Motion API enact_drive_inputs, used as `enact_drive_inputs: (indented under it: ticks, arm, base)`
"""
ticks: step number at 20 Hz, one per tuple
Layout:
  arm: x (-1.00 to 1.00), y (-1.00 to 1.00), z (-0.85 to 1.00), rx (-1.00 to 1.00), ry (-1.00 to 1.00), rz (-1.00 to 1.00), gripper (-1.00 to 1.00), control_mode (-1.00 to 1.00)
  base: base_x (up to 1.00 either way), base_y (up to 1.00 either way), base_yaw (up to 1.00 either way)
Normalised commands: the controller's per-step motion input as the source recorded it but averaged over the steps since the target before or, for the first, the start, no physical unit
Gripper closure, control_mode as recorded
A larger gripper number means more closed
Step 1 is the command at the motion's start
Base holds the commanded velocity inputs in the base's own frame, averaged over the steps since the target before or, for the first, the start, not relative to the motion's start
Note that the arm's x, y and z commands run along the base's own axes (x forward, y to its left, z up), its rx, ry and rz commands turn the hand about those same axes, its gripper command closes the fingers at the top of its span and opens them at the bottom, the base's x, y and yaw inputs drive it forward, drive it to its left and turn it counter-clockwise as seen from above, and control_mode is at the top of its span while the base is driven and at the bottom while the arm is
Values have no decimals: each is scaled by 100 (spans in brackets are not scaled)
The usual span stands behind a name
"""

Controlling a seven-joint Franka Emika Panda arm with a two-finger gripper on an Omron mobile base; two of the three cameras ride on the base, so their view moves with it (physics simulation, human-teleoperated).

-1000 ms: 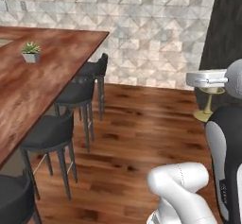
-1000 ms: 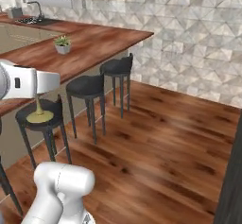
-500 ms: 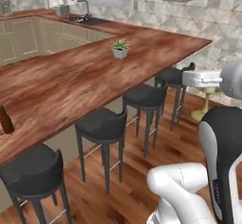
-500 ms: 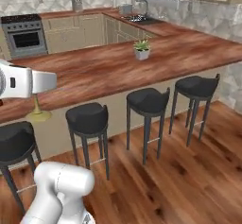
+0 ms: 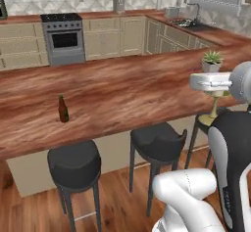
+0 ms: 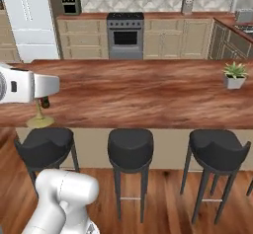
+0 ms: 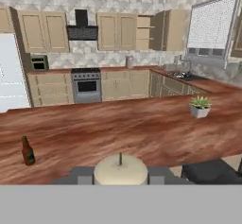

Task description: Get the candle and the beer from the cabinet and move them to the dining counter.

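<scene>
My gripper point(image 7: 120, 176) is shut on the candle point(image 7: 120, 169), whose pale round top with its wick sits between the dark fingers. From the side, the brass holder point(image 5: 214, 107) hangs below the white hand point(image 5: 211, 81), near the front edge of the dining counter point(image 5: 122, 94). The same holder point(image 6: 39, 115) shows under the hand in the right base view. The beer point(image 5: 62, 109) stands upright on the dining counter, well left of the gripper, and appears again as the beer point(image 7: 27, 151) in the hand view. Far behind, the cabinets stand with their doors shut.
A small potted plant point(image 5: 212, 60) sits on the counter's right part. Three black stools point(image 6: 130, 144) line the counter's near side. Stove point(image 5: 62, 37), base cabinets and a sink corner point(image 5: 188, 23) lie beyond. A white fridge point(image 6: 27, 18) stands at the far left.
The whole picture has swung from the wood floor and the counter's end to face the long side of the dining counter, so the base has moved. The candle stays in my gripper.
</scene>
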Motion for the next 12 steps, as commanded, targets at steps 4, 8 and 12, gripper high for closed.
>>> enact_drive_inputs:
  ticks: [4, 8, 12]
  arm:
    - [0, 0, 0, 0, 0, 0, 100, 100]
    - [0, 0, 0, 0, 0, 0, 100, 100]
    - [0, 0, 0, 0, 0, 0, 100, 100]
  base:
    - [83, -49, 57]
    - [55, -39, 32]
    - [24, -34, 13]
